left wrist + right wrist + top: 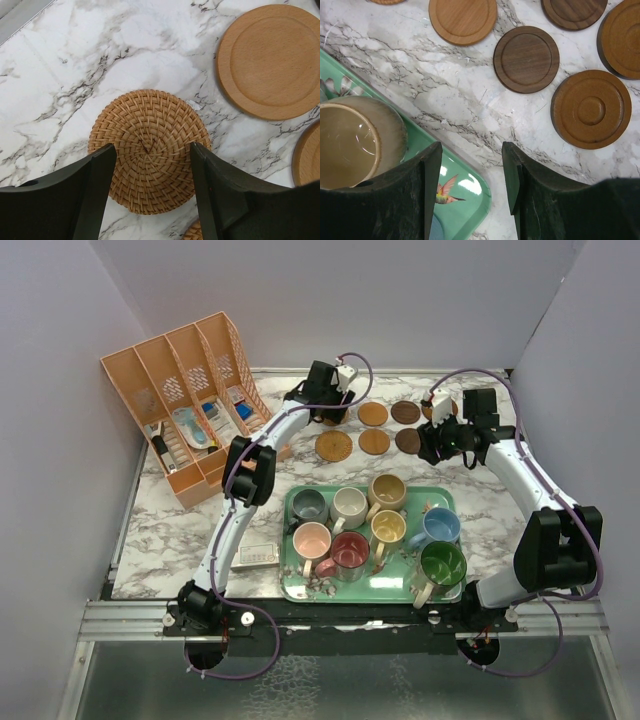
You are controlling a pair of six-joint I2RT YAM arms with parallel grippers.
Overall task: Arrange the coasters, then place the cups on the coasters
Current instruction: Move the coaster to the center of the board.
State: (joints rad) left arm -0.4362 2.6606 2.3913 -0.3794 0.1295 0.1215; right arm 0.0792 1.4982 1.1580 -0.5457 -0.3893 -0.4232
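While hanging over the woven coaster [150,125], left gripper [152,150] gapes half-open, empty

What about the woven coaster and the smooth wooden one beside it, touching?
Apart. The left wrist view shows bare marble table between the woven coaster and the smooth wooden coaster.

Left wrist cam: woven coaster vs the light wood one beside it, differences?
The woven coaster is braided and spiral-textured; the light wood coaster is smooth with a raised rim. The woven coaster sits below the open left gripper; the light wood coaster lies clear of it. Both are round, flat on the marble table, no cup.
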